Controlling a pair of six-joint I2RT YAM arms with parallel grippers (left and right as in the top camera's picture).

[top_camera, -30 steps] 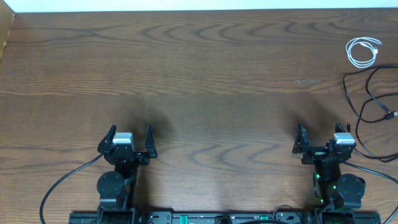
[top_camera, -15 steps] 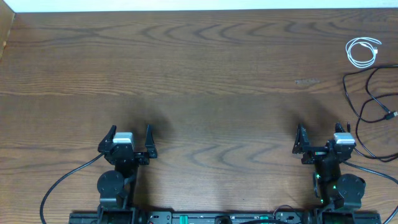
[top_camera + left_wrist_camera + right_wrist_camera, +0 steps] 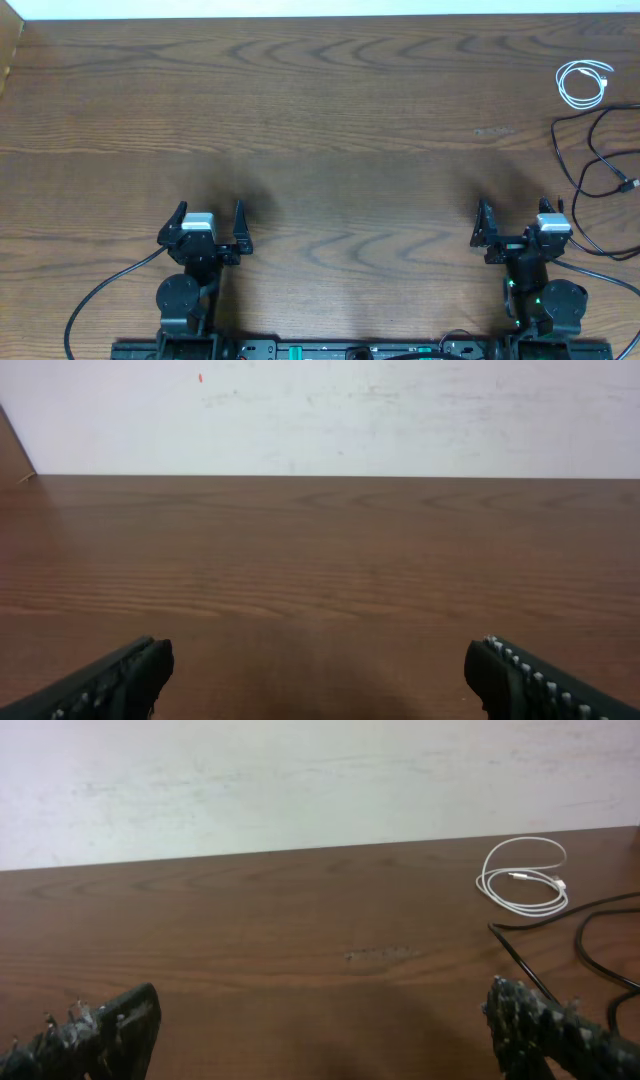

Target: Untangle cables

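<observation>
I count one white cable, coiled in a small loop at the far right corner of the table. Just nearer, black cables loop mostly far-to-near along the right edge; I cannot tell their number. Left gripper and right gripper both gape wide, holding nothing.

Dark wood table; coiled white cable far right corner, black cables just beside.
</observation>
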